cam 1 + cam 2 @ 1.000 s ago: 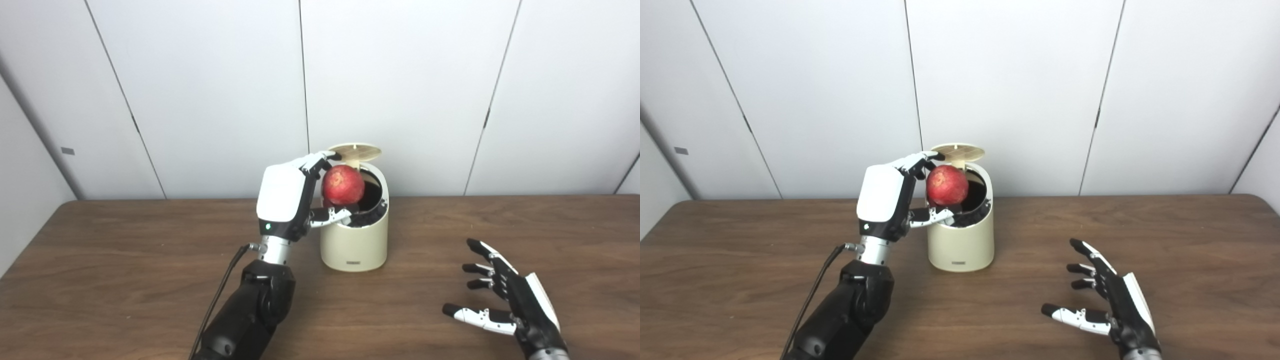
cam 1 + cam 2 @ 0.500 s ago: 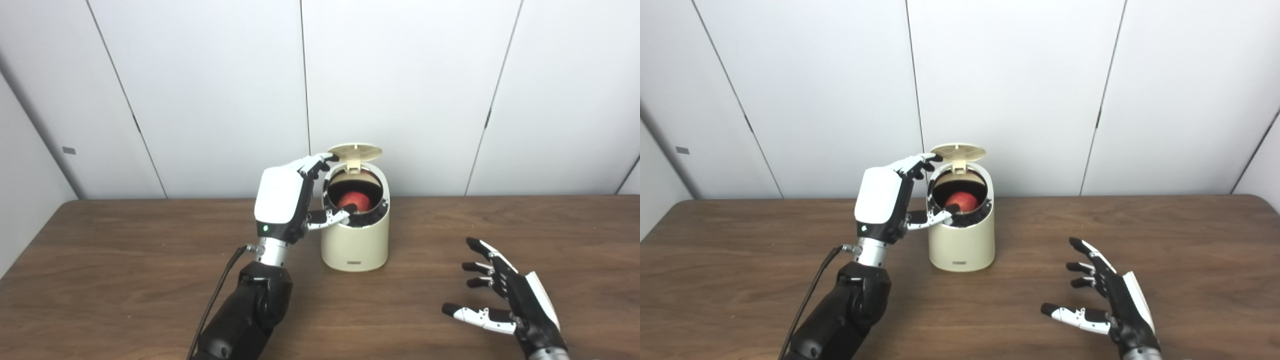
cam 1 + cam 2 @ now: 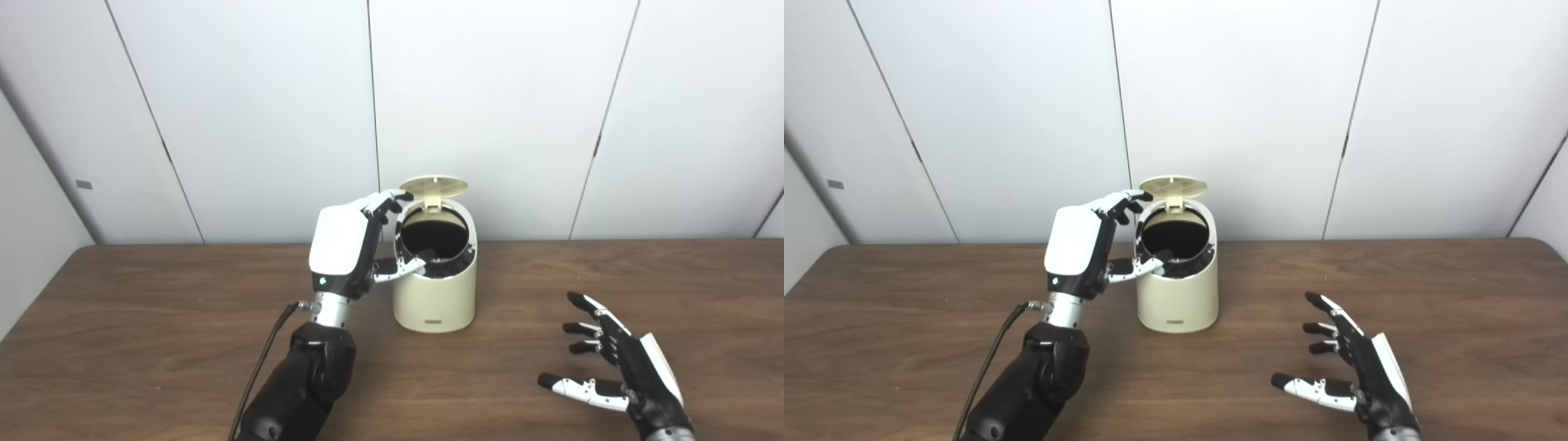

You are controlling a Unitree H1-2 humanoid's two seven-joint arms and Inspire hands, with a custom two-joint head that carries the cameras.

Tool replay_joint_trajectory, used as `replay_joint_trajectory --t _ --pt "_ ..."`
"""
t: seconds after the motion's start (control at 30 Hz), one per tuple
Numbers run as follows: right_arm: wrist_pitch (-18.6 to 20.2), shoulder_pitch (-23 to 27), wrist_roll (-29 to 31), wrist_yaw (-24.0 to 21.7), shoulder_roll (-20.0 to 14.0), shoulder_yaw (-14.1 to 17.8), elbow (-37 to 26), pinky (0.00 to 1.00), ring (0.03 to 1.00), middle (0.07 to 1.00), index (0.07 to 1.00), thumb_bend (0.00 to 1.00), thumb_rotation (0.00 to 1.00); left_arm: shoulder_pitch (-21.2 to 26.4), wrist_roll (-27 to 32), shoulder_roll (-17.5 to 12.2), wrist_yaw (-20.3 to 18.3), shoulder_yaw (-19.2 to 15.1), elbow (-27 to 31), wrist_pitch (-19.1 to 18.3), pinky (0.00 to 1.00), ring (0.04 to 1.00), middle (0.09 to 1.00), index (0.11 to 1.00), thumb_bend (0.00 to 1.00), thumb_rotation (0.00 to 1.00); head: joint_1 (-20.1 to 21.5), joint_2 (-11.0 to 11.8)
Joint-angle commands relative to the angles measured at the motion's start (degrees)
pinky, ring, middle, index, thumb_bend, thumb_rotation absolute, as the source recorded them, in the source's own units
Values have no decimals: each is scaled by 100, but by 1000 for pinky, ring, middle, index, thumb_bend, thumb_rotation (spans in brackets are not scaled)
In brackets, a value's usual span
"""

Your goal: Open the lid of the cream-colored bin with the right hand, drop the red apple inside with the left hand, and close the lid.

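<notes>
The cream-colored bin (image 3: 436, 300) stands at the table's middle, near the back. Its round lid (image 3: 433, 184) is tipped up on the rear hinge, so the dark mouth (image 3: 435, 235) shows. No red apple is visible; the bin's inside looks black. My left hand (image 3: 346, 248) hovers against the bin's left rim, open, with its thumb over the rim and its fingers curled above the mouth. My right hand (image 3: 618, 367) rests low over the table at the front right, open with fingers spread, holding nothing.
The brown wooden table (image 3: 153, 343) runs across the whole view. White wall panels (image 3: 490, 110) stand right behind the bin. A black cable (image 3: 269, 349) runs along my left forearm.
The apple left my left hand and dropped into the bin, sinking out of sight. My left hand drew slightly left; the right hand shifted a little.
</notes>
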State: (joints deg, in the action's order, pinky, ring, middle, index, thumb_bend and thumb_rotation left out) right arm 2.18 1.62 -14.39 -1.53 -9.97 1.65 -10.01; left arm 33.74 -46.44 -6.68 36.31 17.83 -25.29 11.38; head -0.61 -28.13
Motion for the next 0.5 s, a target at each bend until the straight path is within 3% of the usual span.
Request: replay_joint_trajectory --t 0.0,0.17,0.33,0.47 --pt "-145 109 29 92 -2 21 -94 641 763 903 858 667 152 103 396 77 226 -224 297 435 414 503 585 639 716 197 -8 -7" --pt "-121 107 47 63 21 -10 -112 634 761 902 852 656 156 -76 1673 364 17 -850 690 1140 431 555 614 635 613 122 -29 17" --pt "-103 114 105 52 41 -18 -104 619 759 897 852 642 121 -253 2687 581 -393 -1362 1185 1322 457 585 654 681 580 145 -46 35" --pt "-61 116 119 59 59 -13 -128 617 757 892 847 647 115 -390 3144 563 -647 -1670 1423 1450 481 603 664 698 572 138 -53 53"
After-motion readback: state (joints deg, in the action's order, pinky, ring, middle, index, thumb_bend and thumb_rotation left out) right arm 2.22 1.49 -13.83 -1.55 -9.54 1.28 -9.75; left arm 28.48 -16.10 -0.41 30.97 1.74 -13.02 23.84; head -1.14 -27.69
